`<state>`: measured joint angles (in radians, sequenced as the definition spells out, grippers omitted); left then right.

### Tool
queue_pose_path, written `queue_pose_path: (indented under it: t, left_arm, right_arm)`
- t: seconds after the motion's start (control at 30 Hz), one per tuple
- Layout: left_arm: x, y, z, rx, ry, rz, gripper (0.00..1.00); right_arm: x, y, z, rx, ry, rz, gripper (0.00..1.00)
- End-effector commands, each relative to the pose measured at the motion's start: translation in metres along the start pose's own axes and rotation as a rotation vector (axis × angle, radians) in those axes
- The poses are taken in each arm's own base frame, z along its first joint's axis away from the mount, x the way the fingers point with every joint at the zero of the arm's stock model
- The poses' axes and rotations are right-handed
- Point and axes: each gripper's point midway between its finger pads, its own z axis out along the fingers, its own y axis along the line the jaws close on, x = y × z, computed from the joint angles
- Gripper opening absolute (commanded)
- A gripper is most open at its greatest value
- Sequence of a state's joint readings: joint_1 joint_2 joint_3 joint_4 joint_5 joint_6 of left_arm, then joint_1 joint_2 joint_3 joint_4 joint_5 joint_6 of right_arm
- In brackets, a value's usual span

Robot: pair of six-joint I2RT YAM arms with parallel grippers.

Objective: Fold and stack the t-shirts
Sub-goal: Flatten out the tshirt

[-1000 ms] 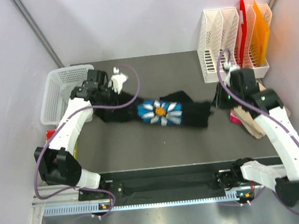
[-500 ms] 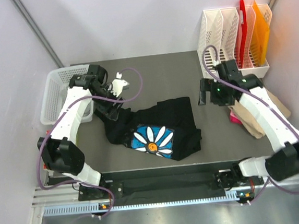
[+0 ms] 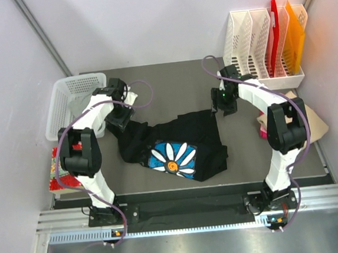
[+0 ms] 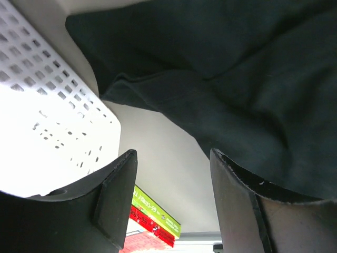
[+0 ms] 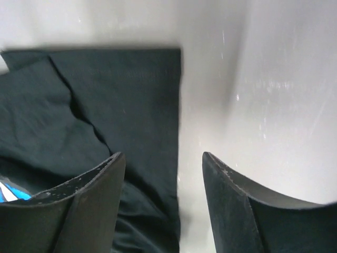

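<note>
1. The black t-shirt lies rumpled in the middle of the table; its daisy print faces up on the near part of the cloth.
2. The left hand is at the shirt's far-left corner; its fingers stand apart with nothing between them; through the gap I see dark cloth, table and part of a red packet; I cannot tell whether it touches the cloth.
3. The right hand is at the shirt's far-right corner; it is parted too and grips nothing; a straight hem of the shirt lies under it.
4. Well to the right of the black shirt, a tan t-shirt and a pink t-shirt lie heaped together.
5. To the shirt's left stands a white mesh basket; a red patterned packet lies nearer, also on the shirt's left.
6. Beyond the shirt's far-right corner stand white file racks.
</note>
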<state>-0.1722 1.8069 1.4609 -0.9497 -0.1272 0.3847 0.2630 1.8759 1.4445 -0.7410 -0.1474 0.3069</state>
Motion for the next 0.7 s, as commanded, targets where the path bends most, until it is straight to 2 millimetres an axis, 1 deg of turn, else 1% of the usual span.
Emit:
queue_pose_path:
  t: [0.0,0.13,0.2,0.33,0.4,0.43,0.47,0.53,0.57,0.67]
  left_arm:
    - [-0.007,0.016,0.005,-0.072,-0.028,-0.075,0.63]
    - [-0.005,0.021,0.019,-0.078,-0.003,-0.099,0.64]
    - [-0.006,0.025,0.021,-0.078,-0.003,-0.123,0.65]
    - [-0.007,0.026,0.032,-0.068,0.007,-0.144,0.67]
    - [-0.011,0.029,0.036,-0.067,0.000,-0.166,0.68]
    - [-0.011,0.028,0.041,-0.060,0.012,-0.174,0.68]
    - [-0.016,0.030,0.041,-0.056,0.002,-0.183,0.69]
    - [-0.016,0.028,0.048,-0.029,0.023,-0.208,0.69]
    - [-0.021,0.028,0.048,-0.016,0.012,-0.222,0.70]
    - [-0.026,0.025,0.056,0.005,0.014,-0.238,0.70]
  right_arm:
    - [-0.040,0.010,-0.005,-0.060,-0.101,-0.011,0.64]
    - [-0.041,0.009,0.012,-0.068,-0.077,-0.001,0.64]
    - [-0.039,0.007,0.019,-0.062,-0.063,0.003,0.64]
    - [-0.037,0.006,0.033,-0.072,-0.035,0.012,0.64]
    - [-0.039,0.008,0.039,-0.081,-0.036,0.017,0.64]
    - [-0.037,0.008,0.044,-0.087,-0.022,0.028,0.64]
    - [-0.035,0.010,0.048,-0.092,-0.013,0.028,0.63]
    - [-0.031,0.011,0.056,-0.102,0.008,0.037,0.63]
    - [-0.031,0.011,0.057,-0.107,0.005,0.038,0.63]
    - [-0.026,0.013,0.064,-0.124,0.024,0.042,0.60]
